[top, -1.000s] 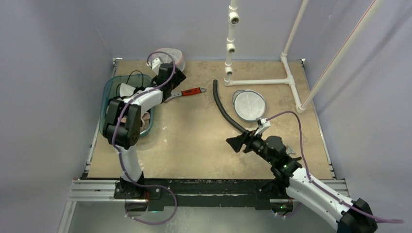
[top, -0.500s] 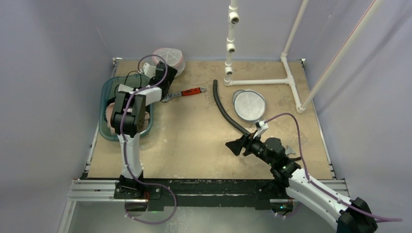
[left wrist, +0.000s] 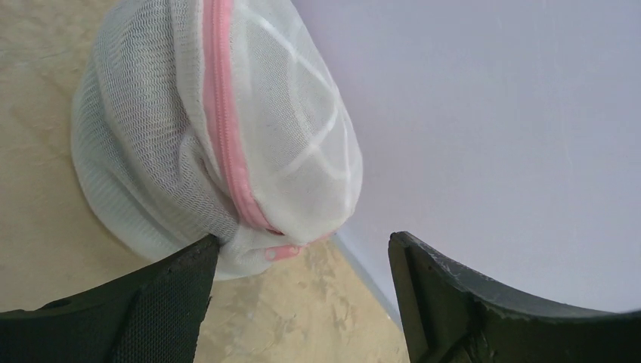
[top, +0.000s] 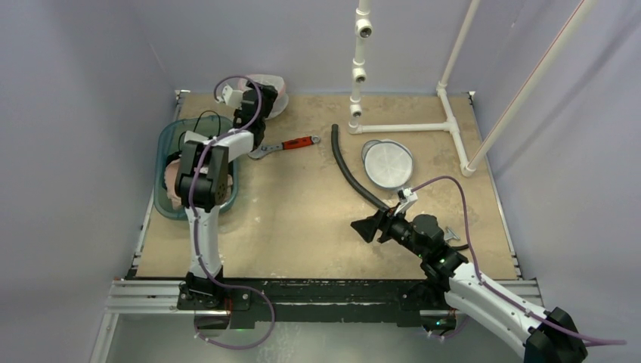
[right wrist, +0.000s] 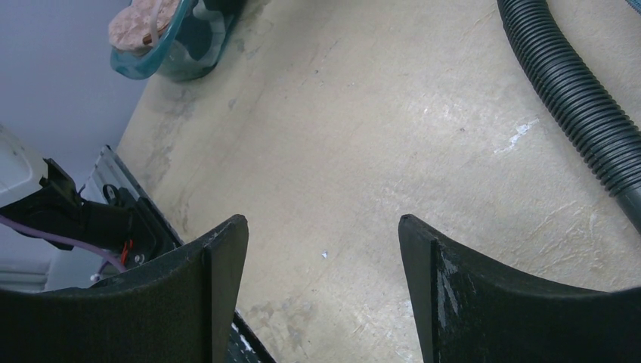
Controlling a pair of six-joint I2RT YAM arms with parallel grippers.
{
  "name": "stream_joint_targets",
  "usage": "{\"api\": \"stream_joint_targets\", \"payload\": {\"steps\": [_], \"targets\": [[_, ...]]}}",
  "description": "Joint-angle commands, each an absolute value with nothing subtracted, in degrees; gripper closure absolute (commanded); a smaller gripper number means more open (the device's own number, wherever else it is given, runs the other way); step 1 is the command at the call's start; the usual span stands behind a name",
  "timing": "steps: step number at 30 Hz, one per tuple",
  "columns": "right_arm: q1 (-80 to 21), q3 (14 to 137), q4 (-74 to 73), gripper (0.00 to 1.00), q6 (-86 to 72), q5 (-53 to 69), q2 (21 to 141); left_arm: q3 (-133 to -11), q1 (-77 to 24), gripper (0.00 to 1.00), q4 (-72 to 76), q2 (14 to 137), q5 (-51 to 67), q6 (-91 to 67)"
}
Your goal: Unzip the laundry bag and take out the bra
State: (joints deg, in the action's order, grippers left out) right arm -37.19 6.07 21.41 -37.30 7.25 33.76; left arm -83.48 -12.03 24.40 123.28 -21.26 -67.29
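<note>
At the left, a blue-green tub (top: pixel 159 181) sits on the table (top: pixel 302 219) with something pinkish-tan in it, and the left arm hides most of it. Behind it, by the back wall, lies the white mesh laundry bag (left wrist: pixel 151 128). Its pink zipper (left wrist: pixel 223 128) is shut as far as it shows, and what is inside cannot be made out. The left gripper (left wrist: pixel 302 242) is wide open, close up to the bag, holding nothing. Further right lie a red-handled wrench (top: pixel 293 143), a black hose (top: pixel 348 174) and a round grey dish (top: pixel 387 163) with something white in it. The right gripper (right wrist: pixel 323 227) hangs wide open over the table, holding nothing.
</note>
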Motion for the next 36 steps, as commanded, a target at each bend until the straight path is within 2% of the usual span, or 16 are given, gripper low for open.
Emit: {"api": "stream_joint_targets", "payload": {"steps": [1,4,9,14,18,19,26,30,36], "targets": [[-37.44,5.83,23.82,0.24,-36.83,8.08,34.43,-89.89,-11.53,0.18,24.19,128.03,-23.05,-67.1],[-37.44,5.81,23.52,0.24,-36.87,8.1,34.18,-94.12,-11.12,0.2,20.39,131.24,-24.3,-66.89],[-37.44,5.8,23.16,0.24,-36.83,7.78,33.47,-98.88,-10.92,0.36,16.51,135.1,-24.4,-66.11],[-37.44,5.84,23.27,0.24,-36.99,7.6,33.61,-99.46,-10.91,0.66,16.9,135.8,-23.72,-64.95],[-37.44,5.82,22.91,0.24,-37.15,7.51,33.29,-96.39,-10.9,0.97,20.38,133.57,-22.76,-63.91],[-37.45,5.85,22.67,0.24,-37.14,7.43,33.12,-95.42,-10.88,1.0,21.89,132.46,-22.69,-63.49],[-37.44,6.78,20.38,0.25,-37.35,7.29,31.06,-92.14,-11.86,1.0,25.54,122.66,-19.53,-59.95],[-37.44,9.9,17.19,0.24,-35.82,5.88,29.3,-88.21,-13.21,1.0,24.59,111.32,-16.89,-57.76],[-37.44,17.66,14.06,0.17,-33.63,3.26,29.4,-79.2,-16.28,1.0,17.23,94.67,-10.03,-55.8]]}}
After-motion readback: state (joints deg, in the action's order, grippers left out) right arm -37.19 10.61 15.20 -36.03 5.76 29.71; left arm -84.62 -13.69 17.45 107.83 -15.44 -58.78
